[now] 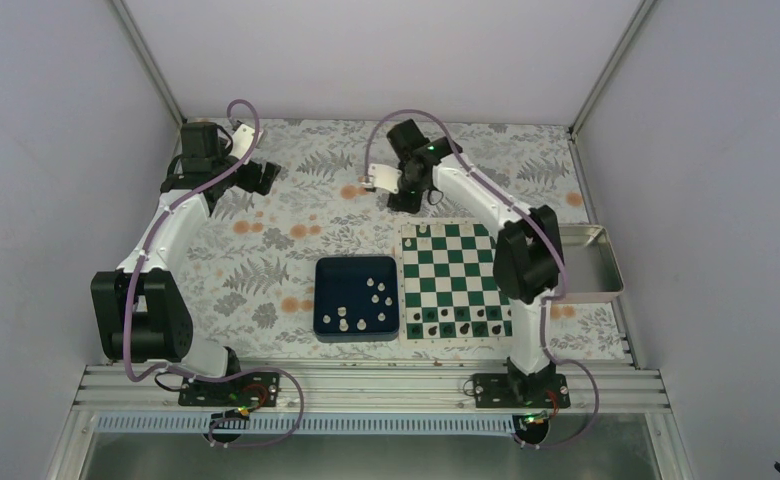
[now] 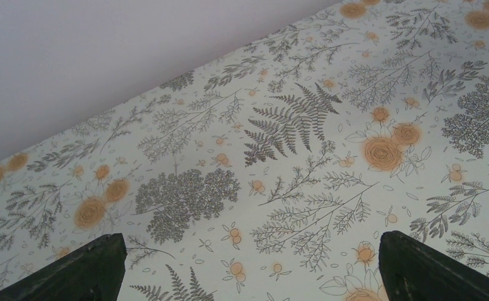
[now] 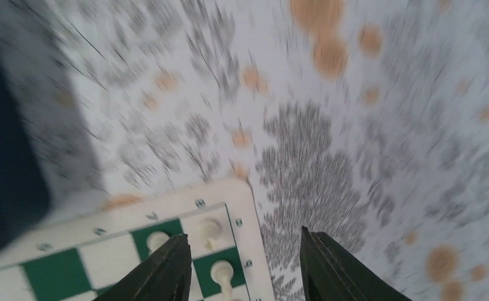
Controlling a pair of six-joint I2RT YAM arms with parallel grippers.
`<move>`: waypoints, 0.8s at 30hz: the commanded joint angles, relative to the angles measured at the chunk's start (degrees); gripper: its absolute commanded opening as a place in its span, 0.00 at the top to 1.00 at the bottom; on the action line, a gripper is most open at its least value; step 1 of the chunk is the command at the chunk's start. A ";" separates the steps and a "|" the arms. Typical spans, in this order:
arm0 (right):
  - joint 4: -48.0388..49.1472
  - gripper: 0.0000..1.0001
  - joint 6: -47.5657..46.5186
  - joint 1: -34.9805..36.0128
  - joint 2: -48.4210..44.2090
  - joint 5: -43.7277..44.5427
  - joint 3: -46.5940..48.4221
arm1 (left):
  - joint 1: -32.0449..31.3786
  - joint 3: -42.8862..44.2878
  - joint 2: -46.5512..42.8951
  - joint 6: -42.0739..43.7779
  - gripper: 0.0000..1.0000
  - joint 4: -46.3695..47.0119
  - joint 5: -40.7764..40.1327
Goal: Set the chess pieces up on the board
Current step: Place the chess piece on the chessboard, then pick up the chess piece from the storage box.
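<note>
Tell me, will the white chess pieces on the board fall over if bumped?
Probably: the white chess pieces look tall and narrow, so a nudge may tip them. Each is smaller than a board square, so likely very light.

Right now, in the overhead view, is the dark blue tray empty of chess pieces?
No: several pale chess pieces lie scattered inside the dark blue tray.

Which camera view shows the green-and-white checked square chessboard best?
Top external: most of the green-and-white checked chessboard is visible. Right wrist shows one corner with three white pieces; left wrist shows none of it.
</note>
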 commanded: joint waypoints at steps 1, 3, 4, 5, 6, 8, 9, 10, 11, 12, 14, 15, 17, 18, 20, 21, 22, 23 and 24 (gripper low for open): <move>-3.86 0.53 0.29 9.14 -6.65 -0.63 2.49 | 0.31 0.27 -1.26 0.43 0.00 0.29 0.86; -5.80 0.54 0.36 12.89 -7.06 -0.90 2.49 | 0.32 0.31 -1.21 0.43 0.00 0.29 0.88; -6.70 0.54 0.30 14.53 -7.17 -1.33 2.30 | 0.27 0.26 -1.20 0.43 0.00 0.26 0.91; -7.15 0.54 0.24 16.23 -7.40 -1.95 2.00 | 0.31 0.24 -1.27 0.43 0.00 0.27 0.91; -7.22 0.55 0.28 18.38 -7.56 -2.69 1.47 | 0.28 0.28 -1.27 0.43 0.00 0.23 0.86; -7.67 0.55 0.28 21.25 -7.69 -3.77 -0.10 | 0.29 0.27 -1.19 0.43 0.00 0.27 0.86; -7.93 0.55 0.39 22.58 -7.49 -4.06 -0.68 | 0.28 0.24 -1.17 0.43 0.00 0.27 0.86; -8.17 0.55 0.53 23.68 -7.18 -4.51 -1.26 | 0.30 0.31 -1.18 0.43 0.00 0.24 0.86; -8.41 0.55 0.61 24.60 -6.85 -5.19 -1.99 | 0.28 0.25 -1.21 0.43 0.00 0.29 0.97; -8.35 0.55 0.65 25.43 -6.48 -5.72 -2.91 | 0.32 0.30 -1.17 0.43 0.00 0.23 0.96; -7.78 0.55 0.88 26.77 -5.69 -6.21 -4.96 | 0.32 0.31 -1.08 0.43 0.00 0.23 0.98; -7.37 0.56 0.97 27.25 -5.37 -6.35 -5.93 | 0.32 0.21 -1.08 0.43 0.00 0.22 1.04; -6.58 0.56 1.25 28.09 -4.73 -7.37 -7.50 | 0.26 0.24 -1.08 0.43 0.00 0.21 0.95; -6.27 0.56 1.47 28.55 -4.46 -7.91 -8.02 | 0.32 0.28 -1.12 0.43 0.00 0.24 1.02; -5.45 0.57 2.03 29.26 -3.87 -9.00 -9.02 | 0.30 0.24 -1.03 0.43 0.00 0.22 1.00; -5.04 0.57 2.24 29.72 -3.63 -9.32 -9.56 | 0.31 0.16 -0.95 0.43 0.00 0.37 1.05; -4.31 0.56 2.53 29.97 -3.50 -9.41 -10.24 | 0.33 0.15 -0.91 0.51 0.00 0.34 1.01; -3.53 0.56 2.81 30.16 -3.35 -9.45 -10.97 | 0.31 0.09 -0.78 0.52 0.00 0.38 0.96; -3.04 0.56 3.03 30.34 -3.30 -9.76 -11.62 | 0.25 0.18 -0.74 0.52 0.00 0.34 0.88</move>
